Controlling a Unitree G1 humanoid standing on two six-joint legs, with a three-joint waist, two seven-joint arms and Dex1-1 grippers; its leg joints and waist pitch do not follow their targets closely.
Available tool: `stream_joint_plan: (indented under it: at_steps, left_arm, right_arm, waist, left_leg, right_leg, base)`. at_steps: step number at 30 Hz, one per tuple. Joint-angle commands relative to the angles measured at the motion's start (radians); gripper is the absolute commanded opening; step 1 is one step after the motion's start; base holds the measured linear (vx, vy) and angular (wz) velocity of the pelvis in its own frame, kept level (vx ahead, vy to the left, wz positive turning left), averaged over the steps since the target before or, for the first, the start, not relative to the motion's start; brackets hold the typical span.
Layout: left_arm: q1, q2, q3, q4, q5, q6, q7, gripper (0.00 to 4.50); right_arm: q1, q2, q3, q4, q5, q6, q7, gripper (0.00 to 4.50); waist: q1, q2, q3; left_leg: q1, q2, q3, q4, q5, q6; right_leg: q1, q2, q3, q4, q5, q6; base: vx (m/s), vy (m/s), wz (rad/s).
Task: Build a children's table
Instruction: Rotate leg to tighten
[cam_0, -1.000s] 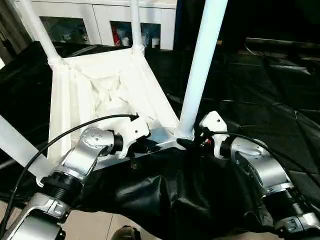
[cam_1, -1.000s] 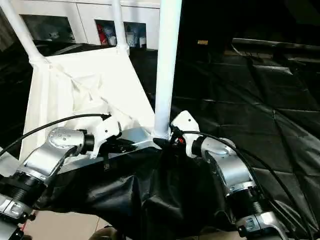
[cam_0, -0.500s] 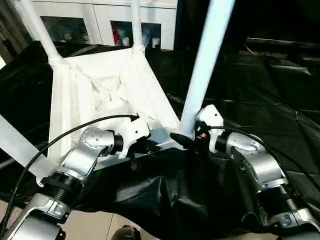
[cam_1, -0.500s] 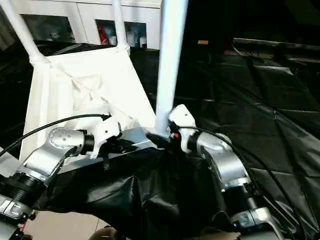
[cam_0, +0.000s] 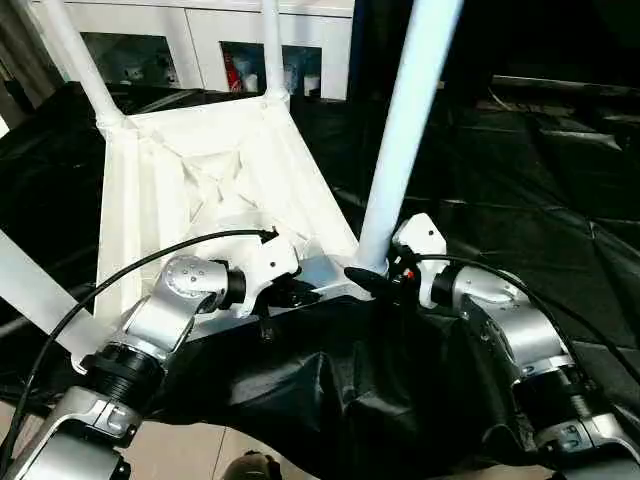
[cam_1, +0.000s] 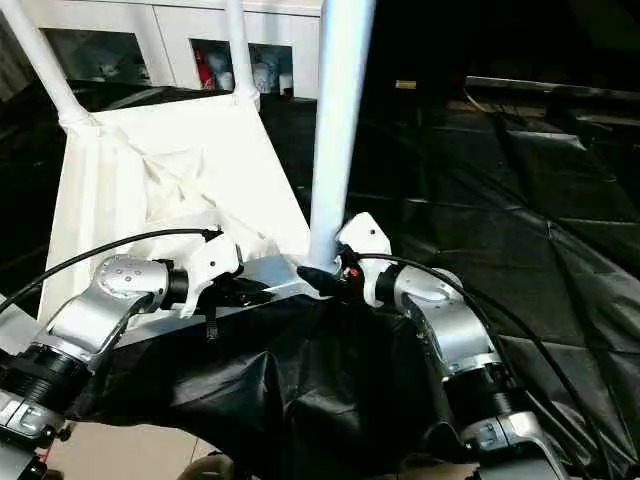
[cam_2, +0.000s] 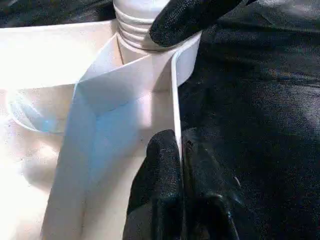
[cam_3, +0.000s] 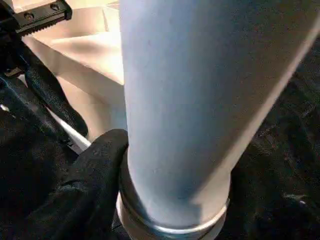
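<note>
The children's table lies upside down on the black cloth, its white ribbed tabletop (cam_0: 170, 190) facing up. Legs stand in the far left (cam_0: 75, 60), far right (cam_0: 270, 45) and near left (cam_0: 30, 290) corners. The near right leg (cam_0: 405, 120) rises from its corner socket, leaning slightly right. My right gripper (cam_0: 375, 280) is shut around that leg's base (cam_3: 190, 100), one black finger (cam_3: 95, 170) pressed against it and the other hidden behind the tube. My left gripper (cam_0: 300, 293) is shut on the tabletop's near rim (cam_2: 175, 95), just left of that socket.
The black-draped work table (cam_0: 500, 180) stretches to the right and back. Its cloth (cam_0: 330, 400) hangs in folds over the front edge below my forearms. A white cabinet (cam_0: 200, 40) with glass doors stands behind. A black cable (cam_0: 120, 270) arcs over my left forearm.
My right gripper has turned and shifted left around the leg's base, one finger now poking out in front of the socket. The leg leaned right, then eased back. My left gripper has held still.
</note>
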Motion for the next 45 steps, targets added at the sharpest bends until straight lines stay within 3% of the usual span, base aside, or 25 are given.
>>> stream_joint_plan:
  at_steps: [1,8,12,15,18,20,21,22,23,24,26,29,33,35,41,45]
  left_arm:
    - [0.013,-0.001,-0.018,0.013,0.014,-0.011,-0.011,0.00]
    - [0.000,-0.039,0.002,0.035,0.019,0.010,0.057,0.00]
    - [-0.057,-0.117,0.039,0.090,0.023,0.055,0.185,0.00]
    - [-0.137,-0.218,0.066,0.149,0.021,0.106,0.308,0.00]
    - [-0.189,-0.295,0.073,0.193,0.019,0.098,0.373,0.00]
    - [-0.205,-0.323,0.051,0.211,0.037,0.060,0.372,0.00]
    - [-0.202,-0.323,0.041,0.210,0.042,0.052,0.359,0.00]
    - [-0.201,-0.324,0.036,0.211,0.047,0.047,0.349,0.00]
    - [-0.196,-0.321,0.031,0.209,0.048,0.036,0.335,0.00]
    - [-0.192,-0.318,0.030,0.205,0.047,0.033,0.327,0.00]
    - [-0.174,-0.295,0.021,0.192,0.047,0.017,0.280,0.00]
    - [-0.148,-0.257,0.016,0.169,0.039,-0.014,0.215,0.00]
    - [-0.114,-0.199,0.011,0.141,0.017,-0.036,0.111,0.00]
    - [-0.098,-0.169,0.007,0.129,0.014,-0.057,0.065,0.00]
    - [-0.061,-0.096,0.012,0.073,-0.044,-0.073,-0.110,0.00]
    - [-0.043,-0.059,0.006,0.025,-0.083,-0.053,-0.212,0.00]
  right_arm:
    - [-0.002,0.013,-0.003,0.007,0.021,0.005,0.011,2.77]
    - [0.031,0.046,-0.009,0.006,0.014,0.015,-0.040,2.72]
    - [0.018,0.123,-0.050,0.061,-0.026,0.026,-0.231,2.72]
    - [-0.029,0.241,-0.107,0.135,-0.054,0.063,-0.481,2.72]
    - [-0.086,0.305,-0.098,0.214,-0.101,0.036,-0.615,2.72]
    - [-0.110,0.335,-0.080,0.241,-0.095,-0.001,-0.590,2.72]
    - [-0.111,0.342,-0.087,0.232,-0.070,0.000,-0.557,3.28]
    - [-0.111,0.349,-0.094,0.226,-0.053,0.000,-0.537,3.42]
    - [-0.110,0.348,-0.092,0.214,-0.044,0.002,-0.510,3.42]
    - [-0.108,0.345,-0.089,0.207,-0.044,0.000,-0.501,3.47]
    - [-0.100,0.322,-0.079,0.171,-0.066,-0.005,-0.469,3.77]
    - [-0.078,0.262,-0.047,0.118,-0.078,-0.006,-0.391,3.87]
    - [-0.041,0.154,-0.014,0.047,-0.062,-0.023,-0.256,3.87]
    - [-0.016,0.100,-0.004,0.005,-0.051,-0.028,-0.170,3.87]
    - [0.044,-0.050,0.021,-0.132,0.011,0.019,0.088,3.87]
    - [0.059,-0.108,0.042,-0.178,0.042,0.050,0.184,3.87]
  waist:
    - [-0.002,-0.012,-0.060]
    - [-0.004,-0.010,-0.055]
    - [-0.005,-0.010,-0.048]
    - [-0.008,-0.006,-0.049]
    - [-0.011,-0.003,-0.053]
    - [-0.004,-0.003,-0.064]
    - [-0.003,-0.004,-0.065]
    - [-0.001,-0.005,-0.067]
    - [0.000,-0.005,-0.069]
    - [0.000,-0.005,-0.069]
    - [0.001,-0.007,-0.067]
    - [0.001,-0.006,-0.059]
    - [-0.004,-0.005,-0.056]
    - [-0.002,-0.001,-0.056]
    - [0.002,-0.002,-0.066]
    - [0.007,-0.004,-0.068]
  left_leg:
    - [0.017,0.069,-0.024,-0.080,-0.191,0.037]
    - [0.018,0.070,-0.023,-0.083,-0.203,0.035]
    - [0.025,0.069,-0.025,-0.089,-0.260,0.004]
    - [0.026,0.068,-0.029,-0.093,-0.280,-0.026]
    - [0.027,0.065,-0.026,-0.093,-0.253,-0.037]
    - [0.021,0.063,-0.022,-0.084,-0.169,-0.001]
    - [0.019,0.061,-0.020,-0.081,-0.142,0.013]
    - [0.015,0.060,-0.020,-0.077,-0.091,0.044]
    - [0.015,0.059,-0.019,-0.075,-0.073,0.061]
    - [0.012,0.059,-0.019,-0.074,-0.055,0.087]
    - [0.011,0.058,-0.019,-0.074,-0.064,0.103]
    - [0.015,0.065,-0.020,-0.082,-0.134,0.083]
    - [0.015,0.068,-0.021,-0.087,-0.165,0.062]
    - [0.014,0.070,-0.022,-0.086,-0.163,0.066]
    - [0.015,0.071,-0.018,-0.076,-0.092,0.116]
    - [0.013,0.073,-0.017,-0.074,-0.087,0.128]
  right_leg:
    - [0.031,-0.096,0.055,-0.086,-0.179,-0.212]
    - [0.028,-0.096,0.057,-0.089,-0.185,-0.210]
    - [0.019,-0.097,0.060,-0.100,-0.293,-0.193]
    - [0.016,-0.099,0.061,-0.102,-0.338,-0.181]
    - [0.014,-0.095,0.061,-0.099,-0.256,-0.183]
    - [0.027,-0.096,0.060,-0.086,-0.091,-0.192]
    - [0.031,-0.095,0.059,-0.082,-0.041,-0.195]
    - [0.037,-0.094,0.057,-0.074,0.053,-0.204]
    - [0.038,-0.094,0.056,-0.070,0.090,-0.208]
    - [0.041,-0.093,0.053,-0.067,0.133,-0.216]
    - [0.043,-0.095,0.050,-0.071,0.113,-0.219]
    - [0.040,-0.097,0.050,-0.087,-0.040,-0.209]
    - [0.039,-0.096,0.052,-0.091,-0.109,-0.195]
    - [0.039,-0.096,0.053,-0.090,-0.095,-0.194]
    - [0.040,-0.093,0.048,-0.073,0.061,-0.243]
    - [0.042,-0.094,0.046,-0.071,0.056,-0.256]
  base:
    - [0.000,0.000,0.00]
    - [0.000,0.000,0.00]
    - [0.000,0.000,0.00]
    - [0.000,0.000,0.00]
    - [0.000,0.000,0.00]
    - [0.000,0.000,0.00]
    - [0.000,0.000,0.00]
    - [0.054,-0.001,0.03]
    - [0.000,0.000,0.00]
    - [0.053,-0.014,0.01]
    - [0.000,0.000,0.00]
    - [0.000,0.000,0.00]
    - [0.000,0.000,0.00]
    - [0.000,0.000,0.00]
    - [0.000,0.000,0.00]
    - [0.000,0.000,0.00]
